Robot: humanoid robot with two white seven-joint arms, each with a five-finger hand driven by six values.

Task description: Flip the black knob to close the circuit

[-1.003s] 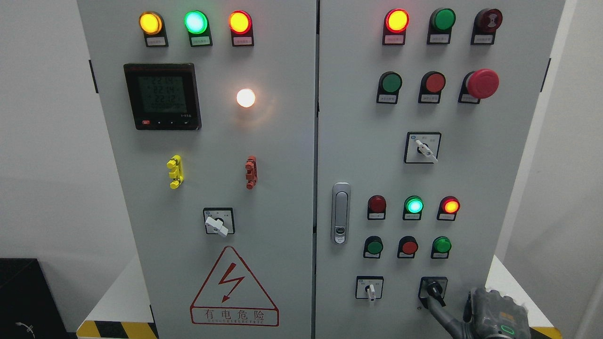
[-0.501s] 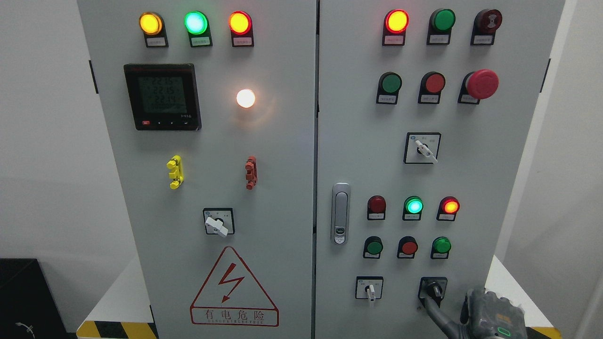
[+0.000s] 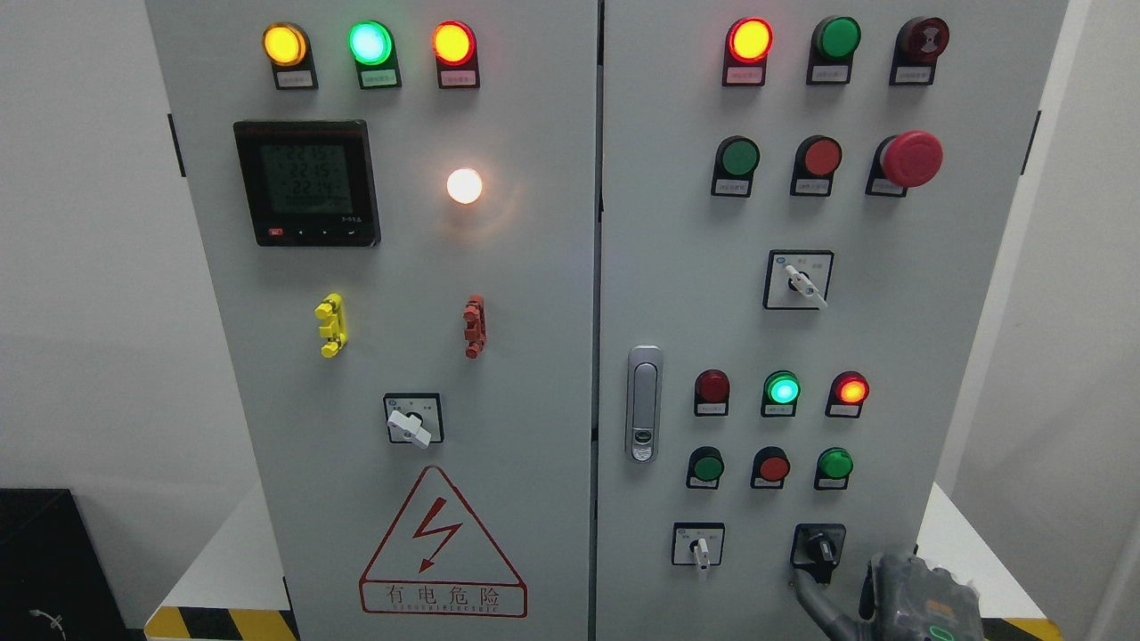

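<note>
The black knob (image 3: 820, 547) sits on a black square plate at the bottom right of the grey cabinet's right door (image 3: 891, 356). Its handle points down and slightly right. My right hand (image 3: 834, 583) comes in at the lower right corner, just below the knob. One grey finger (image 3: 815, 601) stretches up-left, with its tip just under the plate and off the knob. The hand holds nothing. My left hand is not in view.
A white-handled selector switch (image 3: 700, 547) is left of the knob. Red and green push buttons (image 3: 771, 467) and lit lamps (image 3: 782, 390) are above it. A door latch (image 3: 643, 402) is at the door's left edge. A red emergency button (image 3: 912, 158) sticks out higher up.
My right hand has dropped lower and come off the black knob. Its finger lay over the knob a second ago; now the knob shows whole, its handle pointing down-right.
</note>
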